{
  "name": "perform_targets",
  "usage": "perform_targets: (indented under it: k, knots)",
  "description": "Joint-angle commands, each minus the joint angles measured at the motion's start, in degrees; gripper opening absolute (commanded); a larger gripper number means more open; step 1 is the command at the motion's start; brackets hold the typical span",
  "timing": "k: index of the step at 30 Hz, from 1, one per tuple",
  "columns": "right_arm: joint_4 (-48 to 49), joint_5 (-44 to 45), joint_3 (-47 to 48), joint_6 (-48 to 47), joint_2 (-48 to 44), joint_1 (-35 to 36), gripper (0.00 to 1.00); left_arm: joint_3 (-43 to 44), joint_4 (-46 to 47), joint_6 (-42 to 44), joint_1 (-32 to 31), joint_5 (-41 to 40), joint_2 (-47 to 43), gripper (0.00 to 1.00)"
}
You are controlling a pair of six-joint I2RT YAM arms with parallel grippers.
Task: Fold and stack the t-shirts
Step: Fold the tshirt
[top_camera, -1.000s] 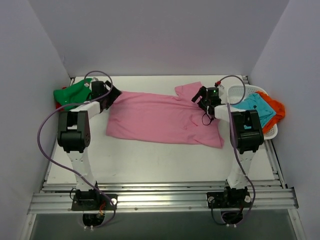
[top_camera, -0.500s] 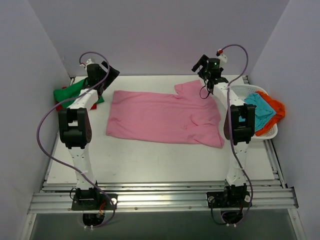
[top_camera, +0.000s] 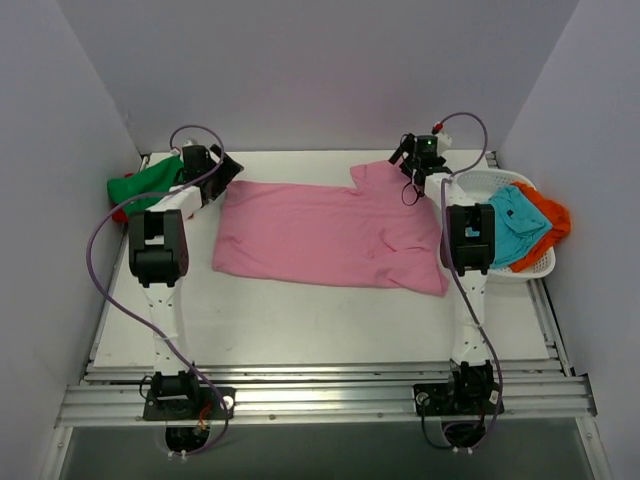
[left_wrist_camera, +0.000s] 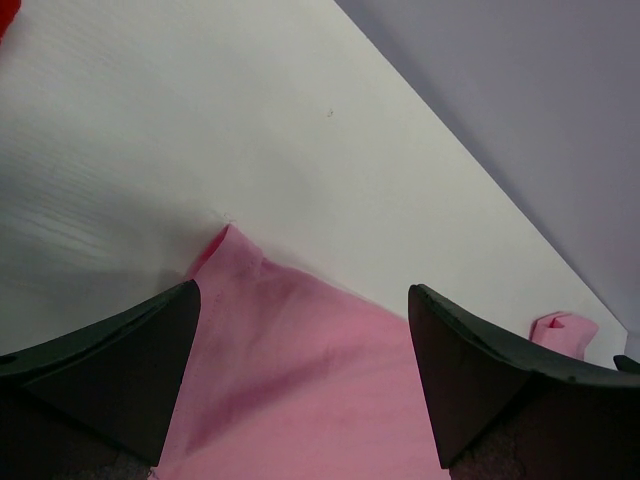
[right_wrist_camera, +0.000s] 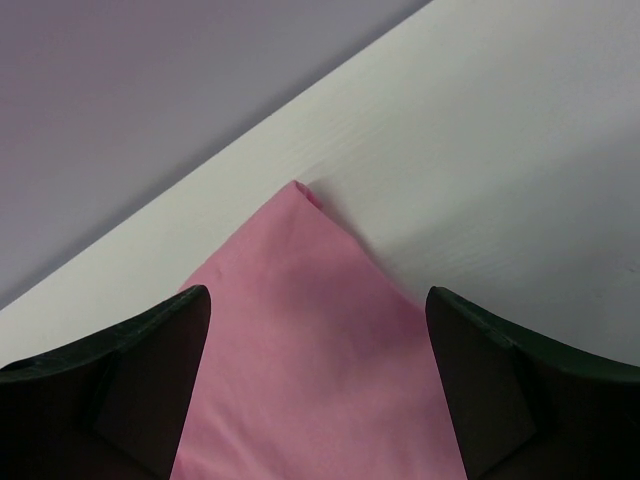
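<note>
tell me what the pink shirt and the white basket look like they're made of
Pink shirt: soft cloth, likely a knit, matte; it lies limp with wrinkles and soft folded corners. Basket: probably rigid white plastic, smooth finish; its wall is an open mesh that holds its shape.

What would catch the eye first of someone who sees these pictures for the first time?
The large pink t-shirt, spread flat across the middle of the table, stands out first. The left fingers and the right fingers hang open over its two far corners, one at each. At the right edge a white basket holds a teal t-shirt and an orange t-shirt, and a green t-shirt lies at the far left.
</note>
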Motion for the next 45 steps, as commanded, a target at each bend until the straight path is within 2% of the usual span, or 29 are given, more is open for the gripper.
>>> perform_targets:
  k: [1, 7, 13, 20, 23, 29, 32, 33, 35, 36, 39, 45]
  knots:
    - [0.1, -0.8, 2.0, 0.2, 1.2, -0.5, 0.84, 3.1, 2.5, 0.6, 0.4, 1.0, -1.0, 0.94]
    - [1.8, -0.8, 2.8, 0.3, 1.8, -1.1, 0.85, 2.5, 3.1, 0.6, 0.4, 1.1, -1.4, 0.94]
    - [1.4, -4.3, 9.2, 1.7, 7.9, -1.2, 0.85, 2.1, 3.6, 0.3, 0.4, 1.5, -1.5, 0.94]
    - [2.9, -5.9, 12.2, 2.8, 11.6, 0.2, 0.85, 1.5, 4.1, 0.1, 0.4, 1.0, -1.2, 0.94]
    - [3.4, -6.2, 12.5, 3.1, 12.3, 0.5, 0.82, 1.7, 4.0, 0.0, 0.4, 1.0, -0.7, 0.94]
    - [4.4, -7.4, 12.5, 3.5, 13.1, 0.5, 0.69, 1.6, 4.6, -0.2, 0.4, 0.9, 0.0, 0.94]
    - [4.4, -8.1, 13.3, 3.4, 13.8, 0.7, 0.57, 1.5, 4.9, -0.4, 0.3, 1.0, 0.2, 0.94]
    - [4.3, -8.2, 13.5, 3.3, 13.9, 0.6, 0.49, 1.5, 5.0, -0.4, 0.4, 1.1, 0.3, 0.94]
    - [4.2, -8.1, 13.6, 3.1, 14.0, 0.6, 0.42, 1.6, 5.0, -0.4, 0.4, 1.1, 0.3, 0.94]
    - [4.1, -8.1, 13.6, 3.0, 14.0, 0.7, 0.34, 1.5, 5.0, -0.3, 0.4, 1.1, 0.5, 0.94]
    - [4.0, -8.1, 13.4, 2.9, 13.9, 0.6, 0.23, 1.6, 5.0, -0.3, 0.4, 1.1, 0.6, 0.94]
    - [4.0, -8.3, 12.6, 2.3, 13.3, 0.6, 0.07, 1.6, 4.4, 0.2, 0.4, 0.0, 0.6, 0.94]
